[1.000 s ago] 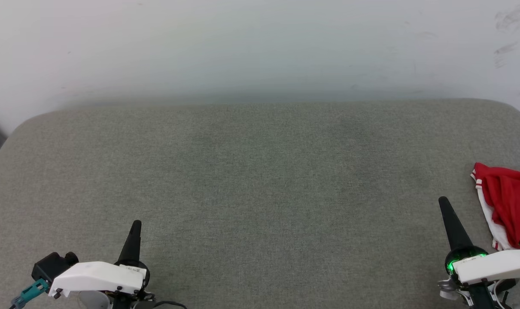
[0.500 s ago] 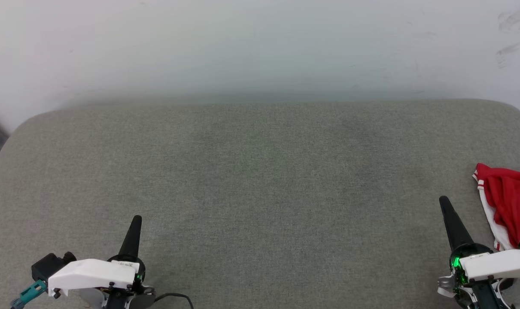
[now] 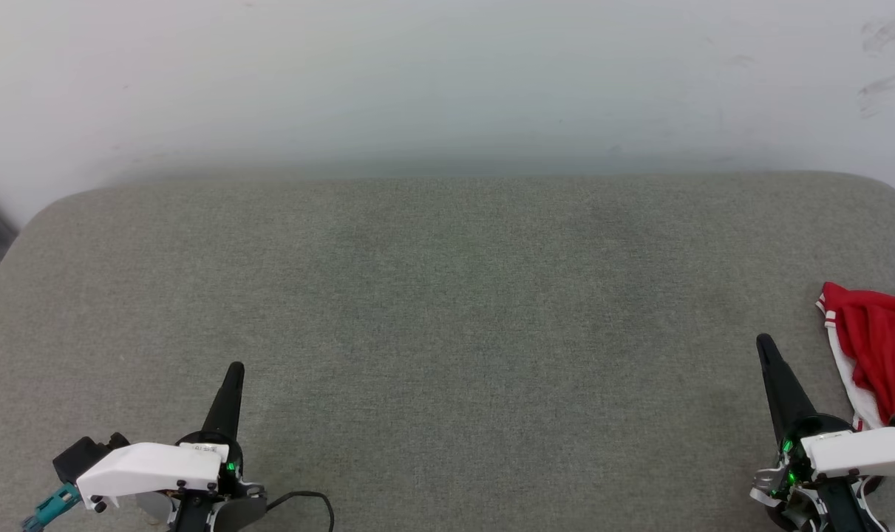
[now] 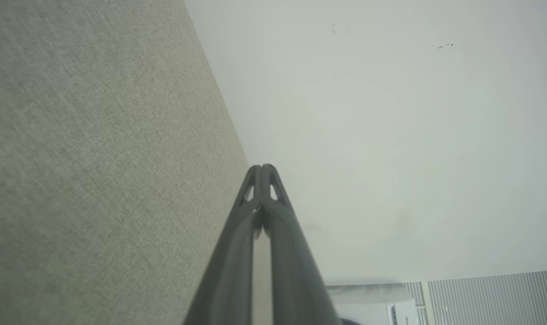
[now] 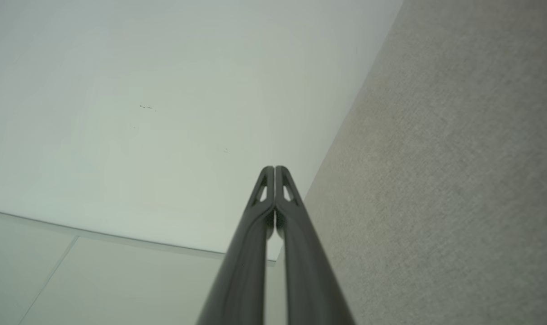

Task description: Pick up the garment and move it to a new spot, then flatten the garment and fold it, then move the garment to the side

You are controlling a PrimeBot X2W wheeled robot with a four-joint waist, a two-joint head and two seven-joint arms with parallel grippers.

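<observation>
Head view: red garment (image 3: pixel 879 347) beside right hand (image 3: pixel 766 343) on grey cushion (image 3: pixel 447 310)

A padded surface (image 3: pixel 447 295) spreads across the head view, its far edge meeting the wall (image 3: pixel 447 74) behind it. The garment (image 3: pixel 876 343) lies on the surface at the far right, cut off by the picture's edge. Just to the garment's left stands the right gripper (image 3: pixel 765 341), its tip near the cloth but apart from it, pointing toward the wall. Well apart, at the lower left, the left gripper (image 3: pixel 234 368) points the same way over the surface's near part. A cable (image 3: pixel 310 499) loops just right of the left gripper's base. In the left wrist view, an appliance (image 4: pixel 372 302) sits at the bottom, right of the fingers.
</observation>
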